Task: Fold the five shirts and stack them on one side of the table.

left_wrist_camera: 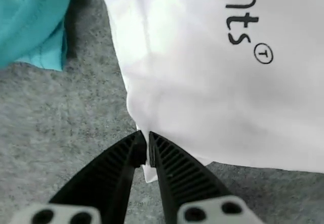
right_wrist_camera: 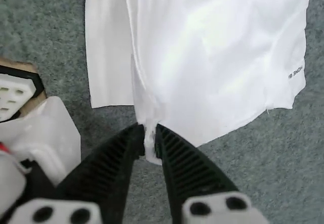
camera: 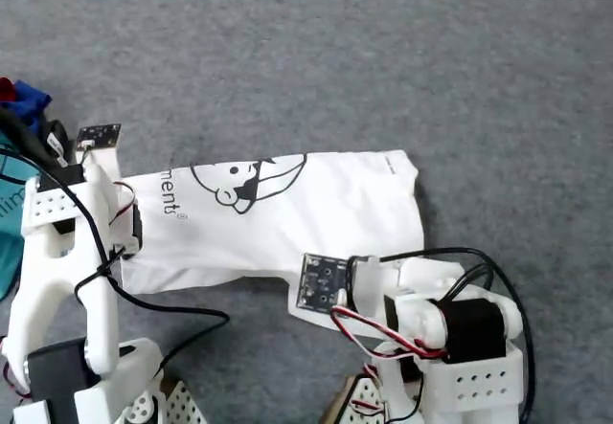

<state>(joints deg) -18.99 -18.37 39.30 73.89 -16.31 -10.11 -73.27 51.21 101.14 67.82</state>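
A white shirt (camera: 287, 213) with a black cartoon print lies partly folded across the middle of the grey table (camera: 316, 70). My left gripper (left_wrist_camera: 147, 144) is shut on the near left corner of the white shirt (left_wrist_camera: 212, 82), pinching a fold of cloth. My right gripper (right_wrist_camera: 149, 135) is starting to open on the near edge of the white shirt (right_wrist_camera: 212, 57), a strip of fabric caught between its black fingers (right_wrist_camera: 174, 158). In the high view the left arm (camera: 77, 242) stands at the shirt's left end and the right arm (camera: 421, 319) at its near right edge.
A teal shirt (left_wrist_camera: 30, 21) lies bunched just left of the white one, at the table's left edge (camera: 8, 223). Blue and red cloth (camera: 21, 103) sits farther back on the left. Black cables (camera: 182, 314) trail from the arms. The far half of the table is bare carpet.
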